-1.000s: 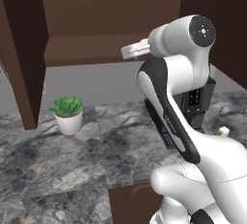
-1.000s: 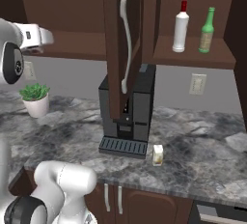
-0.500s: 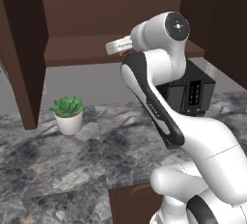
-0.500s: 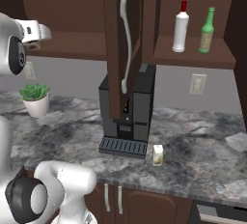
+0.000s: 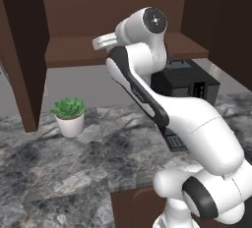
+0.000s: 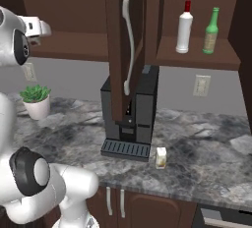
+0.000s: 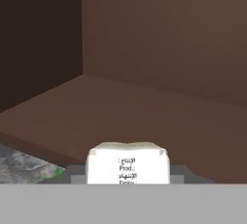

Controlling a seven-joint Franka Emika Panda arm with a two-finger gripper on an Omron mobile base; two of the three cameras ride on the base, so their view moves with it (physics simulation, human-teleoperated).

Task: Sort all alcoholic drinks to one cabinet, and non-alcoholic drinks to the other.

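- Wide cabinet (image 5: 123, 50) at upper left, open, one long bare brown shelf inside.
- Gripper (image 7: 128, 182) raised to shelf level at the cabinet's front edge, partly closed on a white carton (image 7: 128, 165); dark print on the carton's face, fingertips mostly hidden beside it, carton poised just over the shelf lip.
- Potted plant (image 6: 35, 100) on the marble counter (image 6: 197, 163) below the shelf, well left of the coffee machine (image 6: 130, 116).
- Narrow cabinet's door (image 6: 123, 45) swung open, curved silver handle facing out, hanging in front of the coffee machine.
- Cream carton (image 6: 160, 157) upright on the counter, just right of the machine's drip tray.
- Narrow cabinet (image 6: 197, 57) at upper right: white bottle (image 6: 184, 28) with red cap, then green bottle (image 6: 211, 31) beside it, both upright on the shelf, near but apart.
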